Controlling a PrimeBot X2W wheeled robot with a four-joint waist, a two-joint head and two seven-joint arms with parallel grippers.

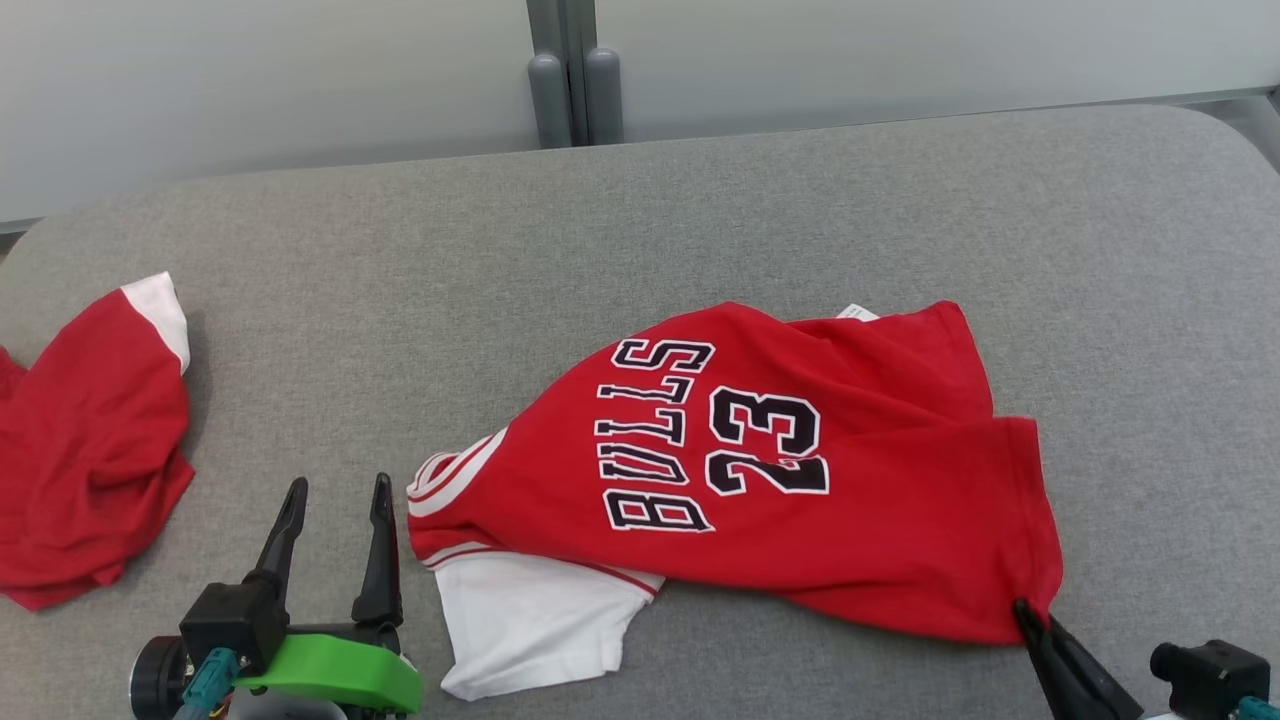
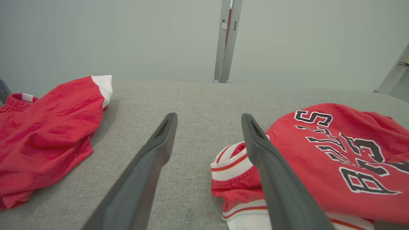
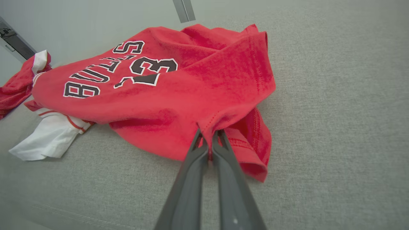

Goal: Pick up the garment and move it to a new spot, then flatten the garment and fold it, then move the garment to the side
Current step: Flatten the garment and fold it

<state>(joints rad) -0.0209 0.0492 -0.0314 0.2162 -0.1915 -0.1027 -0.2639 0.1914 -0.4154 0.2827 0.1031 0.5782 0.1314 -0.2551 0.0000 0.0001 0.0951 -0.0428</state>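
The right gripper (image 1: pixel 1022 606), two long dark fingers rising from the lower right corner of the head view, is pinching the near hem corner of the red short-sleeved cotton jersey with black, white-edged "BULLS 23" lettering (image 1: pixel 880 450). In the right wrist view the fingers are pressing flat together with a small bunch of red hem puckering up between their tips, and the fabric just around the pinch is lifting slightly off the surface.

The left gripper (image 1: pixel 339 482), sitting on a bright green plastic mount (image 1: pixel 340 675) at the lower left, is standing spread wide with nothing between its fingers. It is hovering over bare cloth just beside the jersey's red-and-white striped collar (image 1: pixel 450 480), not touching it.

The jersey is lying crumpled and partly doubled over itself in the middle of the grey fabric-covered table (image 1: pixel 700 220), lettering facing up and running sideways. Its white sleeve (image 1: pixel 530 620) is spilling out from under the red body toward the near edge, and a small white label (image 1: pixel 858 312) is peeking out at the far side.

A second crumpled red garment with a white cuff (image 1: pixel 90 440) is lying well apart at the table's left edge. Behind the table a pale wall with a grey upright post (image 1: pixel 575 90) is showing.
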